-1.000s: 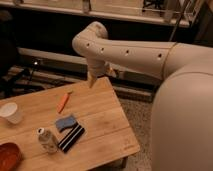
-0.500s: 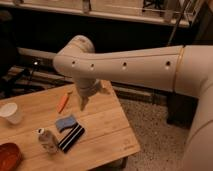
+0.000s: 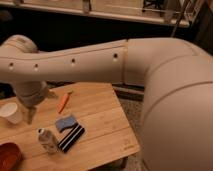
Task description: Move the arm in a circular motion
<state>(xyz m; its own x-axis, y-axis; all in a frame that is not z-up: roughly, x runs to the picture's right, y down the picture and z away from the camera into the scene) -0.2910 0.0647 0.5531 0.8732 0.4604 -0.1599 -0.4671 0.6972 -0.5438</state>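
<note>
The cream-white arm (image 3: 100,62) stretches from the right across the whole view, with small dark holes along its thick segment. It bends down at the far left and ends in the tapered gripper (image 3: 31,116), which hangs well above the left part of the wooden table (image 3: 105,115), where a white cup (image 3: 11,113) stands. The gripper holds nothing that I can see.
On the table lie an orange carrot (image 3: 63,102), a blue sponge (image 3: 65,123), a black-and-white striped packet (image 3: 71,138), a small bottle (image 3: 47,141) and a red-brown bowl (image 3: 9,156) at the front left corner. A speckled floor (image 3: 131,117) lies right of the table.
The arm has swung steadily to the left, from over the table's far right edge to its left side by the cup. The things on the table have not moved.
</note>
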